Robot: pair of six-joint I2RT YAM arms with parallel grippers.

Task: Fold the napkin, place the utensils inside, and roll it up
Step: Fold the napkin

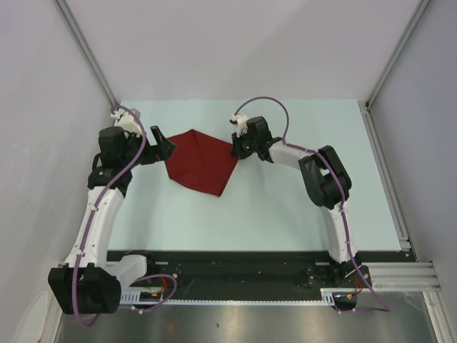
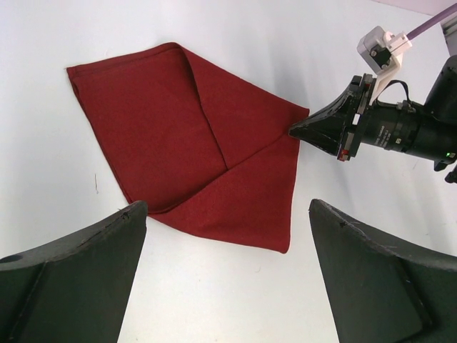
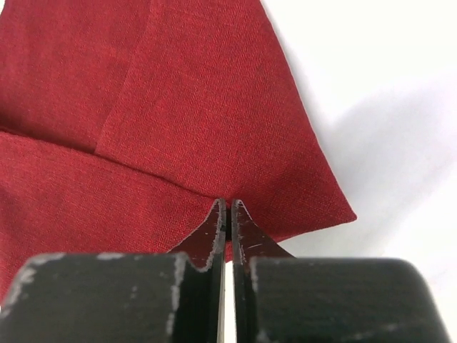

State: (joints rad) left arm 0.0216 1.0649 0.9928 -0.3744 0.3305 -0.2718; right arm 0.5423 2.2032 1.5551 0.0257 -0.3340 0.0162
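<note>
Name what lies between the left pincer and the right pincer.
Only the napkin, seen in the top view; the right pincer is shut on one corner, the left pincer open at the opposite side.

Napkin (image 1: 202, 161): dark red cloth, laid flat on counter (image 1: 285, 214), folded into overlapping flaps. Corner nearest right tool (image 1: 233, 148) is pinched between its closed tips.

The napkin (image 1: 203, 163) is plain dark red, the table (image 1: 285, 221) pale mint green.
</note>
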